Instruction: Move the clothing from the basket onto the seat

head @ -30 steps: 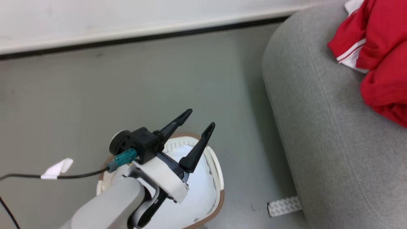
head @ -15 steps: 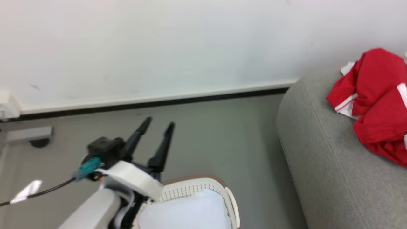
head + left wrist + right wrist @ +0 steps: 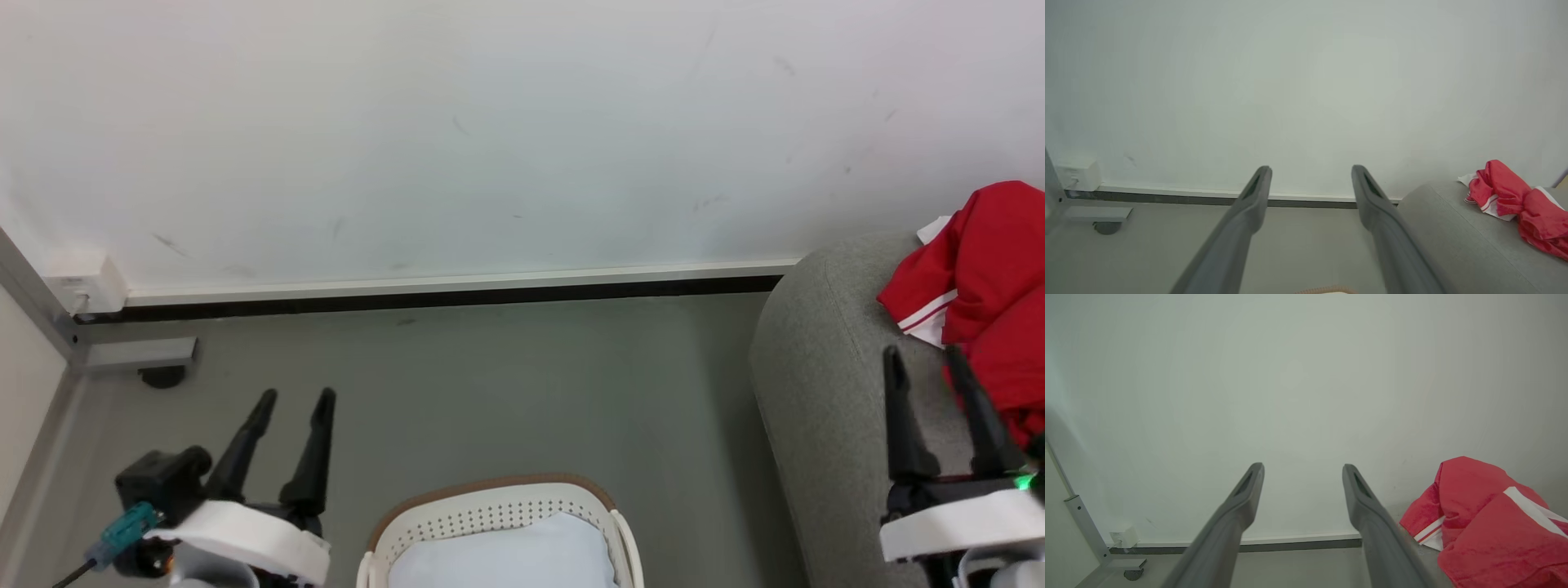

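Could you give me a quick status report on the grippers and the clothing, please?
Left gripper open, empty. Right gripper open, empty. Clothing on seat; basket holds pale pad. No obstruction visible.

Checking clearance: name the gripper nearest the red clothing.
The right gripper: it hovers over the sofa by the clothing; the left gripper is over the floor.

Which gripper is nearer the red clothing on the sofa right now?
Right. The right gripper hangs open over the grey sofa, close beside the red clothing. The left gripper, also open, is to the left of the laundry basket, above the floor.
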